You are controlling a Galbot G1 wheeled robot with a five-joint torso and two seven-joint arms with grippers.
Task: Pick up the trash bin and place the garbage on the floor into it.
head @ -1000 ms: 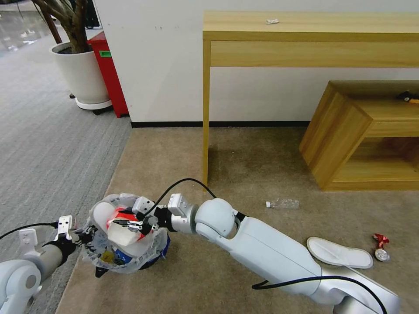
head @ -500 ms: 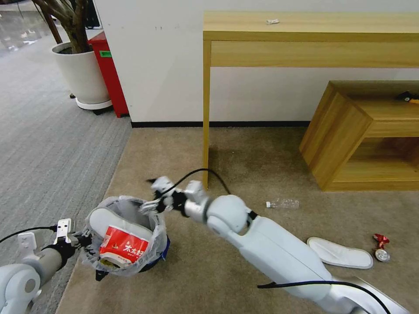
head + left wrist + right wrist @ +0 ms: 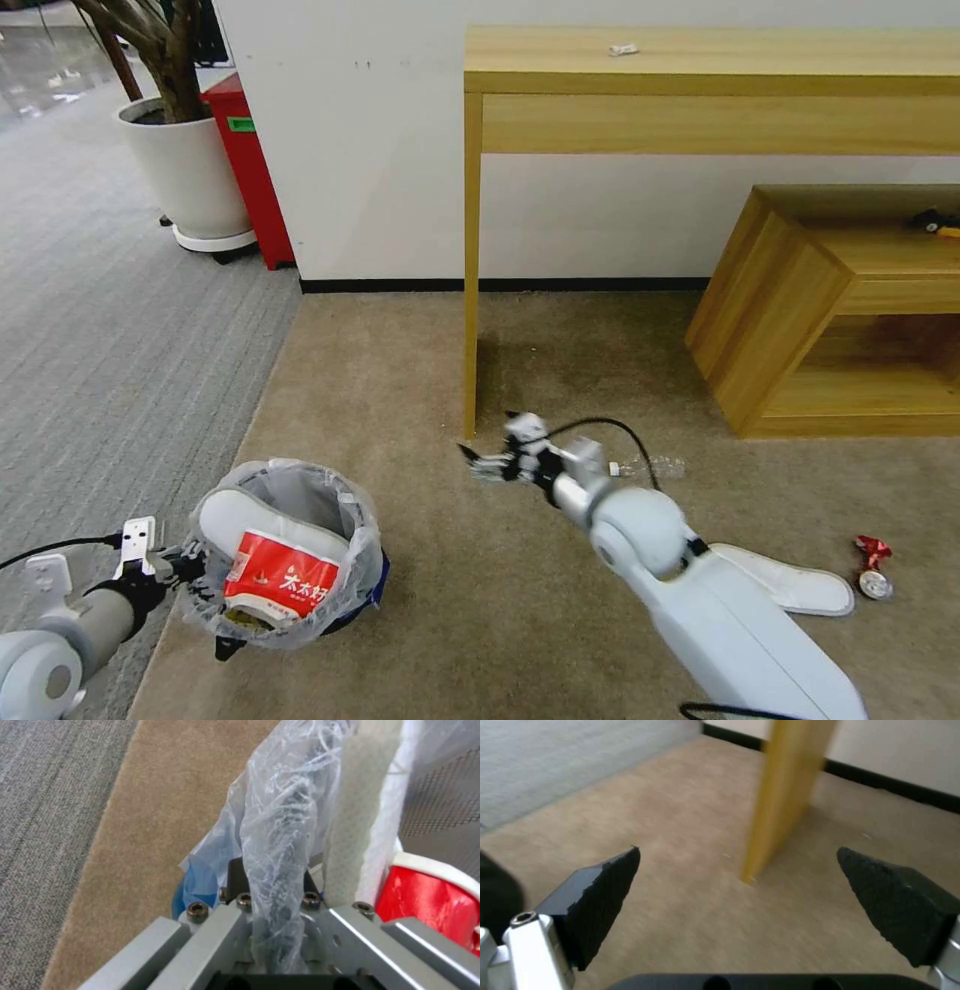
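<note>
Jaws of the left gripper (image 3: pixel 272 907) are clamped on the rim and crinkly bag liner of the trash bin (image 3: pixel 290 560), holding it near the carpet edge, well to the left of the table leg (image 3: pixel 470 300). Inside the bin: one white slipper (image 3: pixel 255 505) standing along the wall and a crushed red cup (image 3: pixel 282 585) leaning against it; what lies under them is hidden. Right gripper (image 3: pixel 480 462) hangs spread wide with nothing between its fingers, just in front of the table leg, at about bin-rim height. Remaining garbage all lies to the right of that leg: the clear bottle (image 3: pixel 655 466) is nearest, just past the right wrist, on its side, long axis running left-right across the view. Second slipper (image 3: pixel 790 585) lies flat further right and closer to the robot, partly behind the right arm, long axis also roughly left-right. Red wrapper (image 3: pixel 872 550) and can (image 3: pixel 876 585) sit beyond the slipper's toe. Right arm is the nearer one for all of these; likely needs to swing right and turn its fingers across the bottle's width.
</note>
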